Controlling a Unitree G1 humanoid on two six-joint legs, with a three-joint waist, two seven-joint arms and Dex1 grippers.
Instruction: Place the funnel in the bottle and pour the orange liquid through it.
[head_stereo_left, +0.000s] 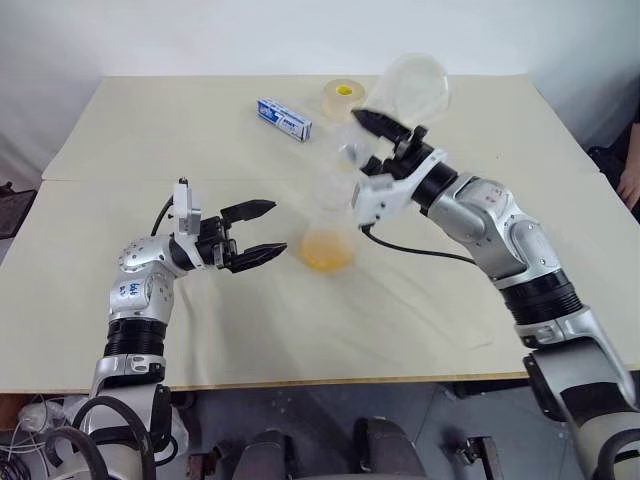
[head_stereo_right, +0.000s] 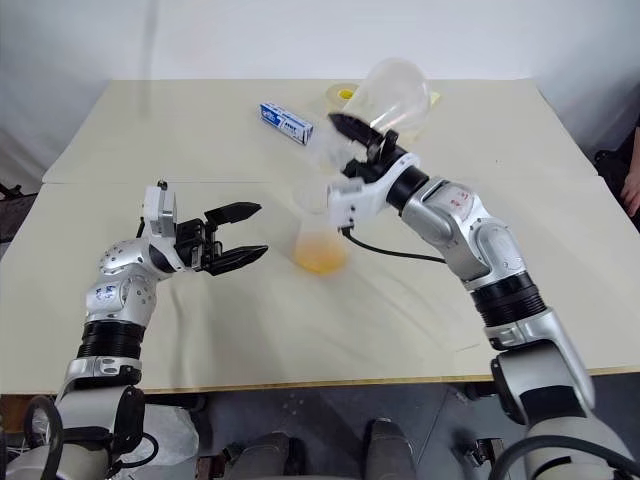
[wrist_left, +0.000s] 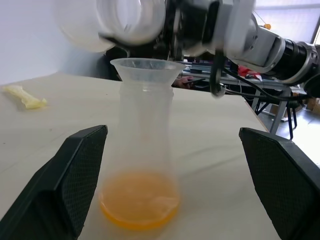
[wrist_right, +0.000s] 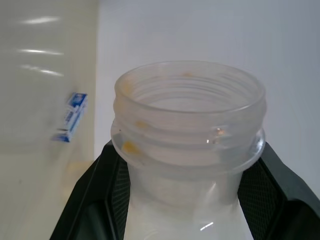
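Right gripper (wrist_right: 185, 165) clamping seemingly empty jar (head_stereo_left: 410, 90) raised, left gripper (head_stereo_left: 262, 232) spread beside bottle (head_stereo_left: 328, 215)

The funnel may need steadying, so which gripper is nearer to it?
Right. The right gripper, holding the cup, hangs just above the funnel; the left gripper sits open, lower, beside the bottle.

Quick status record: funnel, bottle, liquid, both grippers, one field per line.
funnel: seated in the bottle neck
bottle: upright on the table
orange liquid: pooled in the bottle base
cup: tipped, only orange drops inside
right gripper: shut on cup, above the funnel
left gripper: open, beside the bottle, not touching
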